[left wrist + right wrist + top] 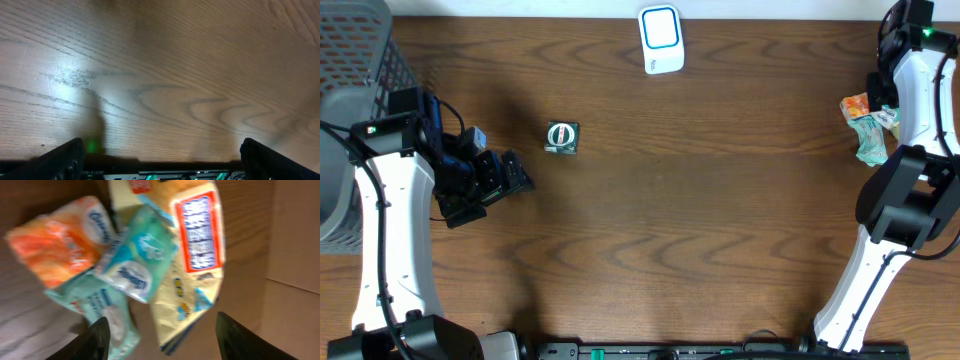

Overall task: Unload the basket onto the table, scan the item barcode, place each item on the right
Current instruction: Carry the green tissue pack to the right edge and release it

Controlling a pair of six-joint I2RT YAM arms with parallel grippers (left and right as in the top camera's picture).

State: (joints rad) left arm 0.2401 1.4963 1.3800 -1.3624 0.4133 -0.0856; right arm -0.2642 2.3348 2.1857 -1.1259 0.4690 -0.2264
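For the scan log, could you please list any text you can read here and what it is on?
No text is legible.
Yellow packet: red-framed label, blurred.
Middle teal packet: oval logo, blurred.
Orange packet: oval logo, blurred.
Small dark item: round label, too small.

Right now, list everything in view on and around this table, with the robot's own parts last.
table: one, brown wood, under everything
basket: one, grey mesh, top-left corner of the overhead view
scanner: one, white with a blue outline, top centre of the table
small square item: one, dark green with a white round mark, left of centre, apart from the left gripper
orange packet: one, in the pile at the right edge
teal packets: two, same pile
yellow packet: one, red-and-blue label, same pile
left gripper: one, black, open over bare wood
right gripper: one, black, open at the packet pile
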